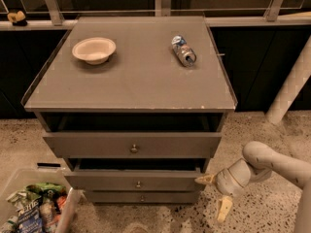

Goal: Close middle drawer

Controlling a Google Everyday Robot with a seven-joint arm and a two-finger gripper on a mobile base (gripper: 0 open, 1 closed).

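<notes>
The middle drawer (112,180) is the second grey-brown front down, with a small round knob (138,184). It stands out only a little from the cabinet, with a narrow dark gap above it. My gripper (210,198) is at the drawer's right end, low on the right of the view, on a white arm (272,161). Its two pale fingers are spread open and hold nothing. The upper fingertip (203,179) is at the right edge of the drawer front. The lower finger (223,209) points down at the floor.
The top drawer (131,144) sits above and the lowest drawer (143,197) below. A paper bowl (94,49) and a lying can (183,50) are on the cabinet top. A clear bin of snack bags (34,210) stands at lower left. A white post (291,84) rises at right.
</notes>
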